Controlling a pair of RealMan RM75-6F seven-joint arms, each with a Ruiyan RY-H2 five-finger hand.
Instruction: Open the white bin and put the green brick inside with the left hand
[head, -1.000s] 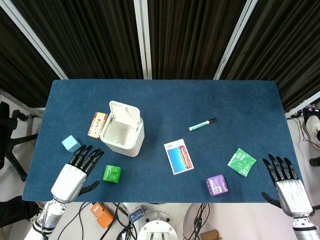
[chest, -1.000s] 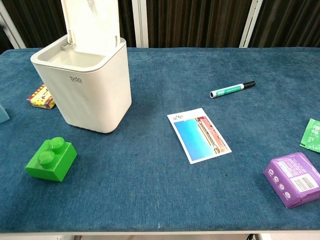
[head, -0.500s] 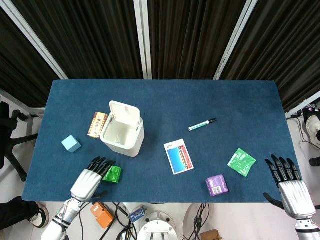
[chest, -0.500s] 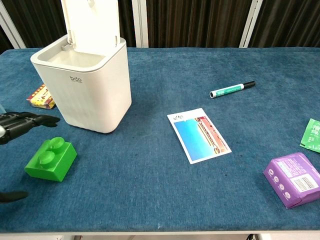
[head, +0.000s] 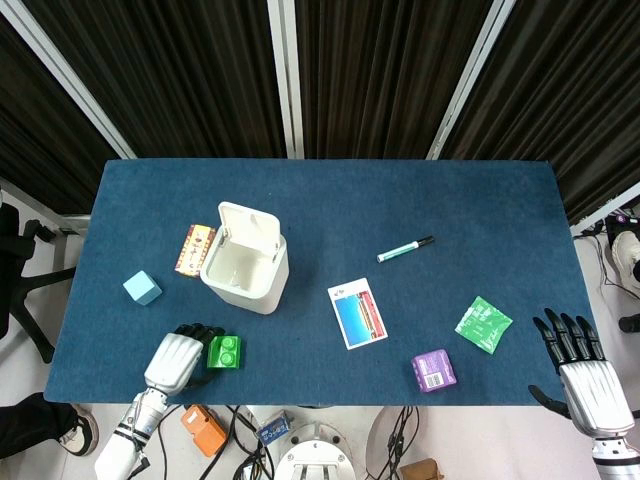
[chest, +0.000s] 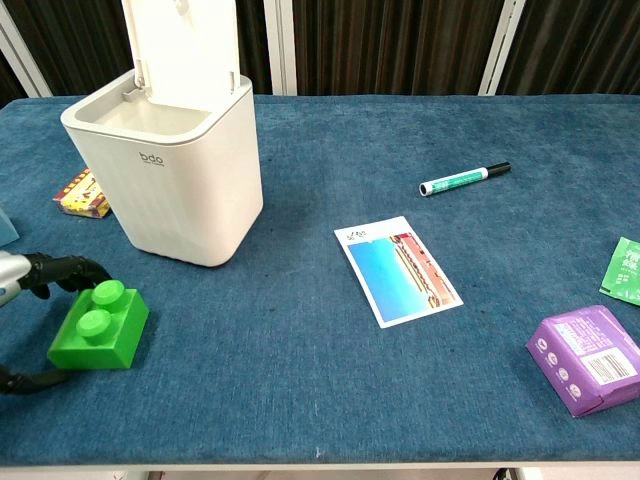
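While the white bin (head: 245, 263) stands on the blue table (head: 480, 230) with its lid flipped up and the cavity exposed, the green brick (head: 223, 352) is seen lying on the cloth just in front of it, near the table's front edge. The left hand (head: 175, 358) is placed against the brick's left side: dark fingers (chest: 62, 272) are curled around the far edge, touching it, and the thumb is seen low at the near side in the chest view. The brick sits flat on the table, not lifted. A closed grip can't be confirmed; contact only. The right hand (head: 580, 362) is held off the table's front right corner, fingers spread, nothing in it. A green packet (head: 484, 324) and a purple box (head: 434, 369) are seen near that side.
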